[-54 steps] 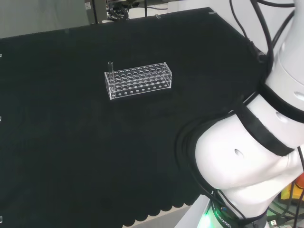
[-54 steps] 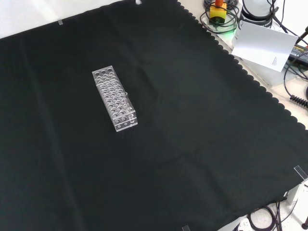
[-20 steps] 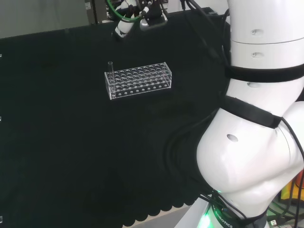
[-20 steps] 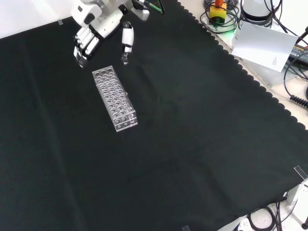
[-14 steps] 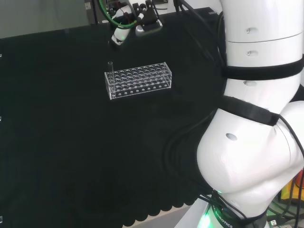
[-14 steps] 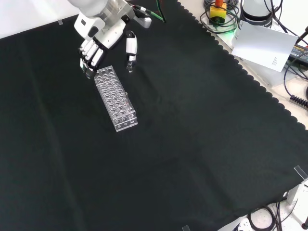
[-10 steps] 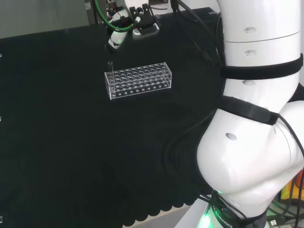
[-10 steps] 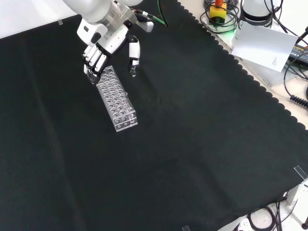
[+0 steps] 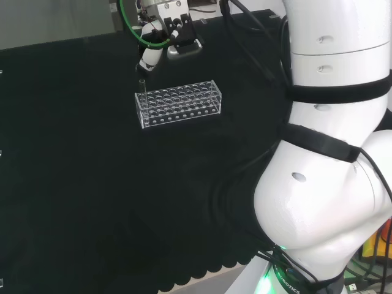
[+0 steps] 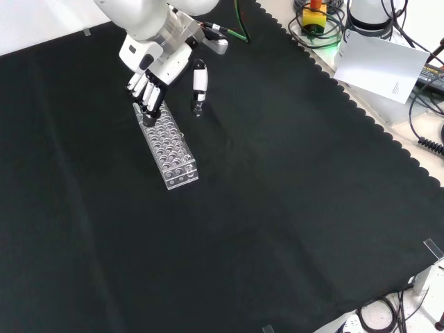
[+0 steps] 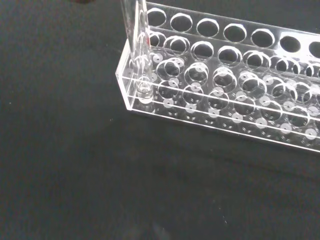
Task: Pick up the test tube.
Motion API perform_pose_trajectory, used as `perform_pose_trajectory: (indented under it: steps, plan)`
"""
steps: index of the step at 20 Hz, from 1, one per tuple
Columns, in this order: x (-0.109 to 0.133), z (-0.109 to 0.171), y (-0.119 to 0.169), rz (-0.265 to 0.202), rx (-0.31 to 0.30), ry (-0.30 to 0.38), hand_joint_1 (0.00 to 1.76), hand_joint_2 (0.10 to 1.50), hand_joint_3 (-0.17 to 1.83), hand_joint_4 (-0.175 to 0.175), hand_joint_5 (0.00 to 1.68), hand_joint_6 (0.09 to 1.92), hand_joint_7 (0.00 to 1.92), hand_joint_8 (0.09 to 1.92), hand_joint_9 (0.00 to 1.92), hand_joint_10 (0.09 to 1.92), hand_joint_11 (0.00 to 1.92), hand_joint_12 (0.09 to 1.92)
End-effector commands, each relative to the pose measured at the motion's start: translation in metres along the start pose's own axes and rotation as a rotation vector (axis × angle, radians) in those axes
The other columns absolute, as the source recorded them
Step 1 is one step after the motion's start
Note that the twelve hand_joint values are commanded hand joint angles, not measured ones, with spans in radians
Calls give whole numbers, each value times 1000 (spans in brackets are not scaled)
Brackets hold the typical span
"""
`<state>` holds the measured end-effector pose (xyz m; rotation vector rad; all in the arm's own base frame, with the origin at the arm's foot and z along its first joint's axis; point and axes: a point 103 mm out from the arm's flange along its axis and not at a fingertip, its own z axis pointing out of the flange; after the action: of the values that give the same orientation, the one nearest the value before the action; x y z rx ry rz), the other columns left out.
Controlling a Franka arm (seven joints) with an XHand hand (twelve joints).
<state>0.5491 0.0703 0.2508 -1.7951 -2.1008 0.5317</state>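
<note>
Test tube [image 11: 136,45] stands upright in rack [image 9: 179,103] corner hole; hand [image 10: 154,83] hovers above, fingers spread, holding nothing, ready to pinch.

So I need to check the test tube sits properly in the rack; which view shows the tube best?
The wrist view: the test tube stands close and large in a corner hole of the rack. The head view shows just its small top above the rack. In the front view I cannot make it out.
</note>
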Motion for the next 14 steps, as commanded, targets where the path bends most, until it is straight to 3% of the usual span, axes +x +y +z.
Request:
perform_pose_trajectory:
  steps: [1, 6, 10, 14]
  plan:
    - [7, 5, 4, 6, -37, -52, 775, 911, 138, -53, 475, 96, 504, 913, 203, 944, 0, 1561]
    - [9, 14, 11, 5, -19, -99, 812, 880, 204, -56, 519, 150, 543, 885, 251, 923, 0, 1588]
    - [10, 19, 15, 4, -8, -121, 825, 765, 442, -55, 465, 312, 557, 881, 266, 918, 0, 1593]
    - [12, 23, 18, 0, -2, -119, 833, 726, 524, -54, 436, 397, 572, 882, 282, 916, 0, 1598]
